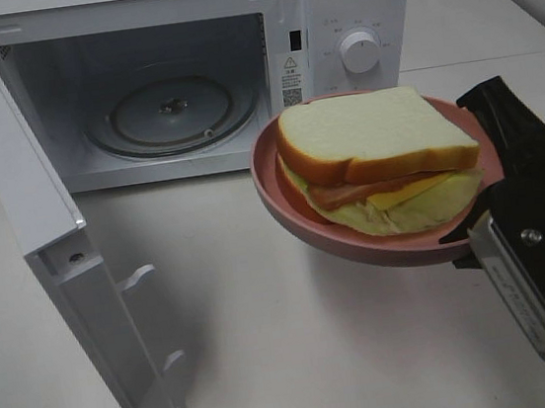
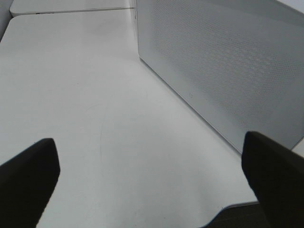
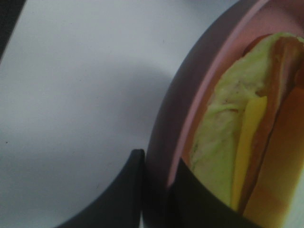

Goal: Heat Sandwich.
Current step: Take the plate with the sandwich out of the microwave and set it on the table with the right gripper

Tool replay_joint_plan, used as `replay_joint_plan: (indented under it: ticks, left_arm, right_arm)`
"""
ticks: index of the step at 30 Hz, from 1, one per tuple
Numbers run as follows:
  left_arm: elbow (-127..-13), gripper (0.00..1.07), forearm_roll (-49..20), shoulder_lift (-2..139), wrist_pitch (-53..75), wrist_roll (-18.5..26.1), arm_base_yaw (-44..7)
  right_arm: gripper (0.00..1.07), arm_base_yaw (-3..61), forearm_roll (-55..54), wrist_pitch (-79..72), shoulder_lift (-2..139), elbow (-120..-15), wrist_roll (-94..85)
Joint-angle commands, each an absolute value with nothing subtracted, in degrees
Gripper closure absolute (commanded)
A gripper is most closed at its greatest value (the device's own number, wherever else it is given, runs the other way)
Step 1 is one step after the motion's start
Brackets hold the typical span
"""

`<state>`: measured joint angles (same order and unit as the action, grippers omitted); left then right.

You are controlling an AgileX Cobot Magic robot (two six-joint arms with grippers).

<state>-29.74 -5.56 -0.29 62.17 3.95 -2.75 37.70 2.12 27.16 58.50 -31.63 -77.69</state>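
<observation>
Right pincer (image 3: 156, 190) clamped on the pink plate's (image 1: 282, 198) rim, sandwich (image 1: 378, 159) on it just beside the fingertips.

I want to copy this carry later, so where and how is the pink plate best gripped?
Grip the pink plate by its thin raised rim, coming from the side away from the microwave, as the right claw does now. The sandwich fills the middle, leaving only the rim free.

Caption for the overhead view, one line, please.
Right gripper holds pink plate with sandwich raised before open microwave, door swung wide.
</observation>
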Motion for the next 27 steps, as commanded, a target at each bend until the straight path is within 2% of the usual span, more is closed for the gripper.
replay_joint_plan:
  ticks: [1, 12, 16, 27]
  left_arm:
    - [-29.68, 0.07, -5.56, -1.20, 61.36, 3.78, -2.64]
    - [-29.68, 0.07, -5.56, -1.20, 61.36, 3.78, -2.64]
    - [-29.68, 0.07, -5.56, -1.20, 61.36, 3.78, -2.64]
    - [-29.68, 0.07, -5.56, -1.20, 61.36, 3.78, -2.64]
  right_arm:
    - [1.07, 37.47, 6.25, 27.67, 56.72, -31.63, -71.56]
    - [1.07, 37.47, 17.02, 32.95, 55.98, -31.63, -55.69]
    - [1.07, 37.47, 22.92, 34.95, 55.98, -31.63, -44.92]
    - [1.07, 37.47, 29.39, 41.88, 55.98, -31.63, -31.57]
